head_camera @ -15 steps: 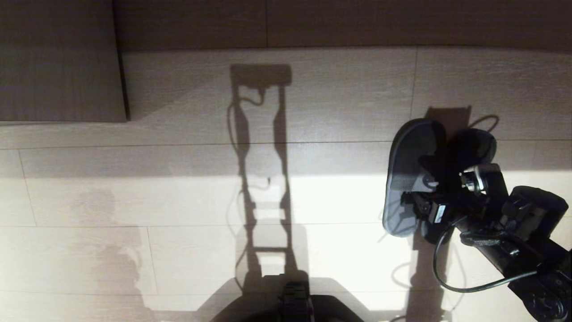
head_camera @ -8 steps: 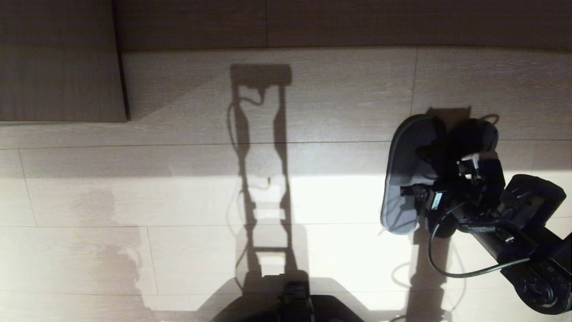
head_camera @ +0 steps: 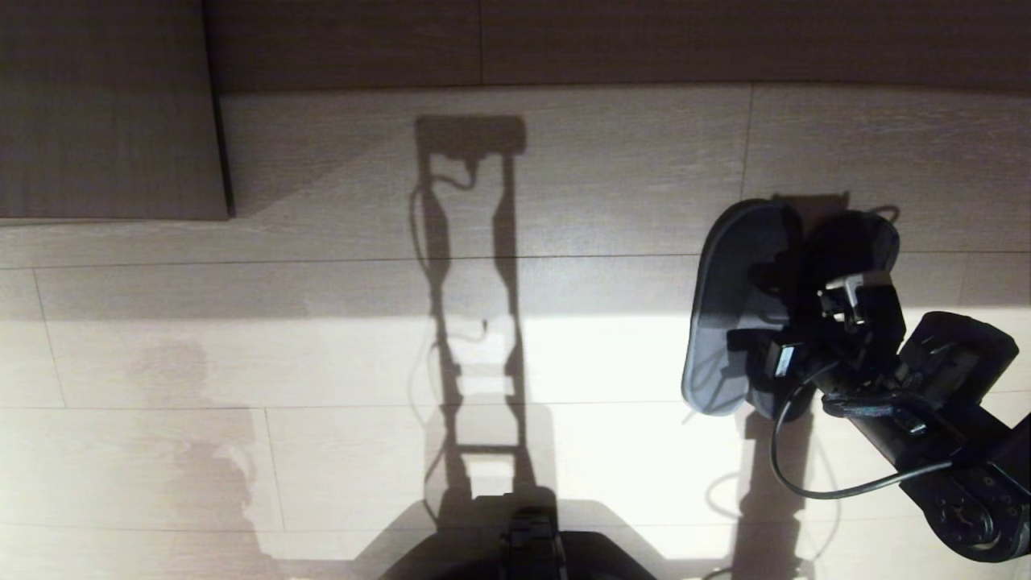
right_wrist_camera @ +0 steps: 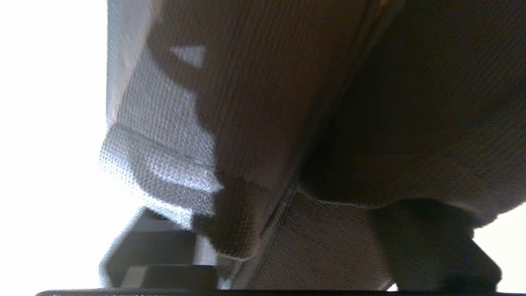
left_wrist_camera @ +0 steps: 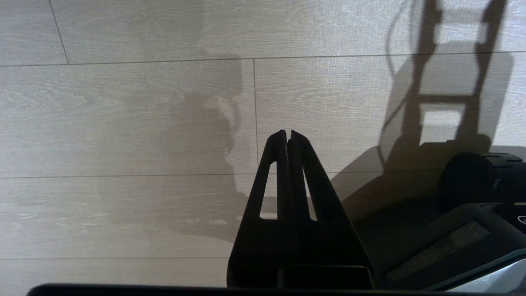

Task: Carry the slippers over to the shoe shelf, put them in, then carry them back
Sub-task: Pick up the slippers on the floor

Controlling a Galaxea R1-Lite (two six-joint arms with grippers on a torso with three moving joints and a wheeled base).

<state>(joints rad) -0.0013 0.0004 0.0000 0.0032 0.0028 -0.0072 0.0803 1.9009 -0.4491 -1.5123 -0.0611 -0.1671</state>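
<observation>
At about three o'clock in the head view, the right gripper (head_camera: 793, 310) pinches the bands of the slippers (head_camera: 729, 322) together so both lift as one, while the left gripper (left_wrist_camera: 288, 137) hangs parked, fingers together.

Head overhead; wrists close above floor (head_camera: 612, 201)

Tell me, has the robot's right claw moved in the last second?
Yes. The right gripper, at the slippers, has crept up the head view, toward the dark cabinet front.
</observation>
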